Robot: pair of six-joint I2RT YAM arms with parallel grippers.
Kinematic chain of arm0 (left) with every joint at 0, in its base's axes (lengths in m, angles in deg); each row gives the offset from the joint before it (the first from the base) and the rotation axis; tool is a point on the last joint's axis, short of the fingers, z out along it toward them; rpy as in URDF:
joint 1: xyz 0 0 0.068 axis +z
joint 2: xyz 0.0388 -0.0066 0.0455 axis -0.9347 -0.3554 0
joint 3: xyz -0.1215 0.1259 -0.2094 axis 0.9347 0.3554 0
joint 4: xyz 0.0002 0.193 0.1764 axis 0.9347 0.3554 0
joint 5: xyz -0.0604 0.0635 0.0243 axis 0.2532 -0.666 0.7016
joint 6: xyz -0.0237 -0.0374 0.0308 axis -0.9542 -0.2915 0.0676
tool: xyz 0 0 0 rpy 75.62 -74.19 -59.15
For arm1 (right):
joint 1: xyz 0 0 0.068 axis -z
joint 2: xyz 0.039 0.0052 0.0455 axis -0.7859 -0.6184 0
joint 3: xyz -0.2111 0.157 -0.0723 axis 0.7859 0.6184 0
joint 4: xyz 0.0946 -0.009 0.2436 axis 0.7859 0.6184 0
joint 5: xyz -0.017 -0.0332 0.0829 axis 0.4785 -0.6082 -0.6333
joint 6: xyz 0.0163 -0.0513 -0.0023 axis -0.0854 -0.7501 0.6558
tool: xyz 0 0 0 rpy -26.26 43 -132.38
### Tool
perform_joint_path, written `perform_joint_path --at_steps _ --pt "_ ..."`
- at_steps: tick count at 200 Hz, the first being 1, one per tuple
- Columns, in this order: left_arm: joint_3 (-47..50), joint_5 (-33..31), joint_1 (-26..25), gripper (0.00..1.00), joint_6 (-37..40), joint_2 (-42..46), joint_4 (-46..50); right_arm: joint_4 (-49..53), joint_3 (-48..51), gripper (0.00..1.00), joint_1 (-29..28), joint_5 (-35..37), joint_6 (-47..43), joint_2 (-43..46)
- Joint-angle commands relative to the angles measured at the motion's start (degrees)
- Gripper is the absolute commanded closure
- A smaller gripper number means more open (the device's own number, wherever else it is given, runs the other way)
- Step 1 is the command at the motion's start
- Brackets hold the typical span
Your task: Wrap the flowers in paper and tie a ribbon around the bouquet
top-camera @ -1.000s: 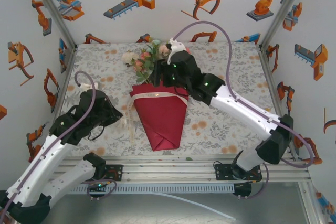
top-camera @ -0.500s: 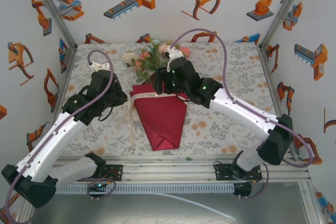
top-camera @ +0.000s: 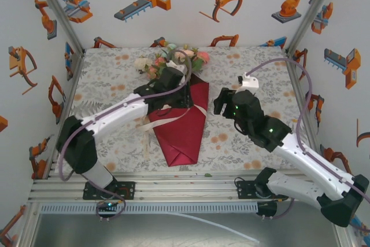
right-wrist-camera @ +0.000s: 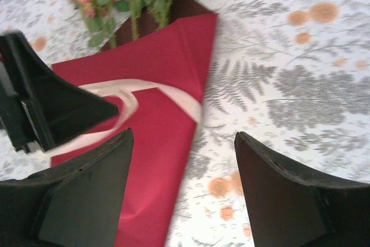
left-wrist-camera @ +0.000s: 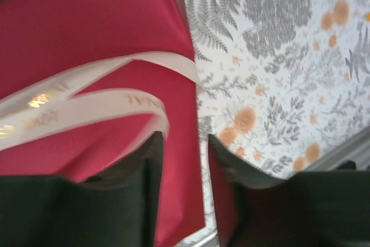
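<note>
The bouquet (top-camera: 193, 99) lay at the middle of the overhead view on a white tablecloth printed with grey ferns and orange blooms (top-camera: 260, 65), its point toward the bottom of the frame. Its pink, peach and white roses with green leaves (top-camera: 170, 62) fanned out at the upper end, and the dark red matte paper (top-camera: 182, 137) was folded into a cone around their stems. A long, thin cream-white ribbon with gold lettering (top-camera: 173, 117) crossed the cone's upper half, and a loose length trailed down the tablecloth just beside the paper's left edge. The left arm reached from the lower left of the overhead view up to the mouth of the cone. In the left wrist view the left gripper (left-wrist-camera: 184, 137) hung over the paper's right edge at the lower middle of the frame. Its dark fingers (left-wrist-camera: 139, 189) stood a little apart with nothing pinched between them. Two bands of ribbon ran just above the left fingertip, and whether they touched it could not be told. In the right wrist view the right gripper (right-wrist-camera: 184, 137) hovered at the bottom of the frame over the cone's right edge and the tablecloth, its fingers spread wide and released, grasping nothing.
</note>
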Motion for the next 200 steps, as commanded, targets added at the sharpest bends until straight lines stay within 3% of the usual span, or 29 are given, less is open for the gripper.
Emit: perform_joint_path --at_steps 1,27,43,56,70,81,101,144,165,200 --pt "-4.77 4.49 -1.06 0.54 5.16 -1.21 -2.21 2.5 0.72 0.34 2.68 5.08 -2.79 -1.75" --pt "-1.75 -4.96 -0.01 0.36 9.86 5.59 -1.33 -5.41 3.69 0.34 3.55 -2.83 -2.37 -5.37" --pt "2.47 -12.69 1.86 0.35 13.49 11.32 -0.46 -12.15 4.57 0.34 3.55 -10.65 -3.71 -10.68" --pt "4.84 -15.84 6.74 0.35 12.74 14.46 4.49 -14.22 2.01 0.34 3.64 -16.44 -4.92 -16.79" --pt "7.44 -13.7 13.82 0.37 12.07 16.03 9.92 -14.2 -3.24 0.34 3.64 -22.52 -6.13 -24.54" --pt "9.54 -7.3 19.41 0.39 13.15 16.32 12.42 -13.75 -7.37 0.34 3.64 -26.33 -6.41 -30.72" --pt "12.14 -0.77 24.61 0.39 15.56 15.47 14.43 -13.67 -12.28 0.33 3.61 -27.51 -6.42 -39.08" --pt "11.12 -2.32 27.96 0.4 15.93 5.39 17.88 -15.2 -16.45 0.32 3.82 -28.8 -3.75 -48.29" --pt "10.43 2.77 27.98 0.42 16.32 1.46 18.16 -15.84 -17.34 0.41 3.9 -32.01 -1.97 -50.93" --pt "10.46 1.57 28.01 0.47 16.18 -2.94 19.07 -16.2 -17.47 0.57 3.91 -33.1 -1.1 -52.0"
